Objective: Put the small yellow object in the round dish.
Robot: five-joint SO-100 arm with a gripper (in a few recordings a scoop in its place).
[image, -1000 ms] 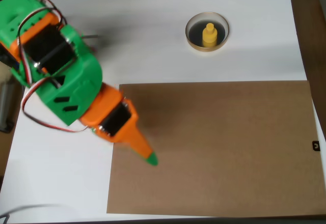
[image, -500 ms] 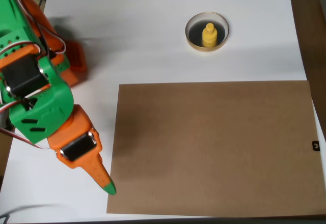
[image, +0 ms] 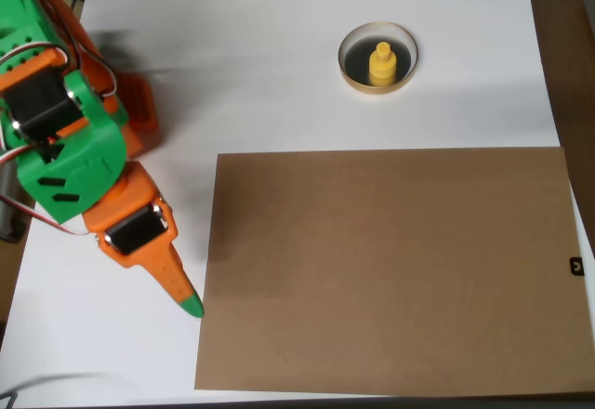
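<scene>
— Where's the small yellow object (image: 380, 62)?

— Sitting upright inside the round dish (image: 351, 75), well apart from the end effector (image: 189, 305), up and to the right of it in the overhead view.

— And the end effector?

— Low on the left, its green tip over the white tabletop (image: 279, 74), just beside the brown board's (image: 390, 270) left edge. It's carrying nothing. I can't tell how wide open it is.

A: where's the arm sitting in the overhead view?

B: far left side. Green upper section, orange wrist, and the gripper (image: 189, 304) angles down and to the right, ending in a green tip.

A: jaws open?

B: honestly can't tell, they look like one wedge from above.
</scene>
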